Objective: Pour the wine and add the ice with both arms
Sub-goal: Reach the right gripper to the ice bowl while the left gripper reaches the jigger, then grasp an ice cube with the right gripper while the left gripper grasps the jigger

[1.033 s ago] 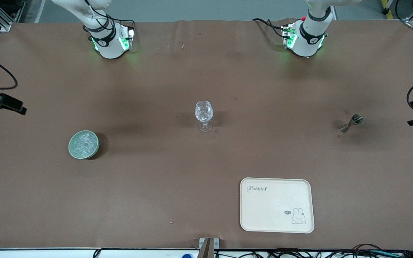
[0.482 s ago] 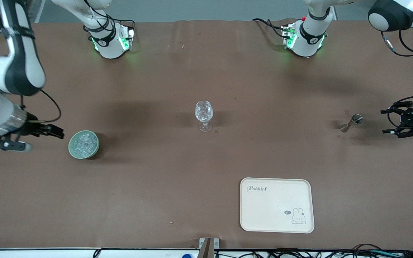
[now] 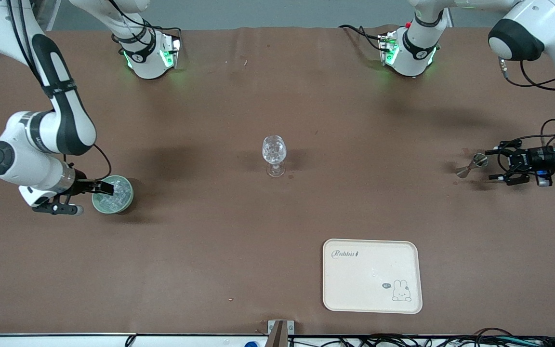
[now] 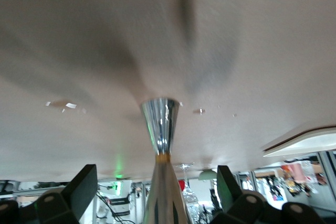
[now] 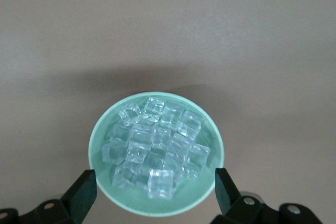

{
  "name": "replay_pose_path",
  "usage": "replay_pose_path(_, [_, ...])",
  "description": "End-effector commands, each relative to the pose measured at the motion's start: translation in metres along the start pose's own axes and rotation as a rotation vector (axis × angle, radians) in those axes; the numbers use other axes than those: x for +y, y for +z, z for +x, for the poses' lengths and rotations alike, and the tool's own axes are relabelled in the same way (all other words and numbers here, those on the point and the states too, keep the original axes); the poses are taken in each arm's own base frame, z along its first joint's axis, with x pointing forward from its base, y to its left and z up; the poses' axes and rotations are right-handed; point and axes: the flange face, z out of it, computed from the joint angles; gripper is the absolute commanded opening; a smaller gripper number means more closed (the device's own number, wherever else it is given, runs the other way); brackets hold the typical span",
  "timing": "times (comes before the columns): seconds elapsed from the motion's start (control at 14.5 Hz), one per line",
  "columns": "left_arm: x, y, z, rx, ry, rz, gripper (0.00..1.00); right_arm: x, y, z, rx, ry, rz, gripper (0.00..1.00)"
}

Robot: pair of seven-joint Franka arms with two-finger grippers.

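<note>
A green bowl (image 3: 116,196) heaped with clear ice cubes (image 5: 157,148) stands toward the right arm's end of the table. My right gripper (image 3: 93,197) is open and hangs over the bowl's edge; in the right wrist view its fingers (image 5: 84,195) flank the bowl (image 5: 105,182). An upright metal jigger (image 3: 471,165) stands toward the left arm's end. My left gripper (image 3: 493,165) is open, level with the jigger and right beside it; the jigger (image 4: 160,124) shows between its fingers (image 4: 84,187), untouched. A clear stemmed glass (image 3: 274,153) stands mid-table.
A cream tray (image 3: 372,275) with a rabbit drawing lies nearer to the front camera than the glass, toward the left arm's end. Both arm bases (image 3: 148,55) stand along the table's edge farthest from the front camera.
Both arms have swung in from the table's ends. The right gripper has reached the ice bowl and the left gripper has closed in on the jigger. The objects have not moved.
</note>
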Motion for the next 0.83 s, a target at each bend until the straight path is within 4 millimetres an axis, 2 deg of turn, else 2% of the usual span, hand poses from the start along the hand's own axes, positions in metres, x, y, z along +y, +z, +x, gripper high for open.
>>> replay_pose_path(0.0, [-0.006,0.007,0.008,-0.026,0.005,-0.053,0.99,-0.003,0.017,-0.013,0.001,-0.027,-0.011,0.79])
replay_pose_path(0.14, [-0.014,0.015,0.014,-0.047,-0.028,-0.091,0.96,-0.004,0.025,-0.020,-0.019,-0.028,-0.012,0.61])
replay_pose_path(0.28, [-0.023,0.023,0.017,-0.066,-0.048,-0.118,0.93,-0.003,0.031,-0.026,-0.034,-0.027,-0.012,0.52])
replay_pose_path(0.41, [-0.028,0.036,0.019,-0.092,-0.059,-0.130,0.92,-0.003,0.036,-0.030,-0.043,-0.026,-0.012,0.49])
replay_pose_path(0.76, [-0.034,0.045,0.021,-0.111,-0.074,-0.167,0.91,-0.002,0.038,-0.030,-0.043,-0.026,-0.011,0.47])
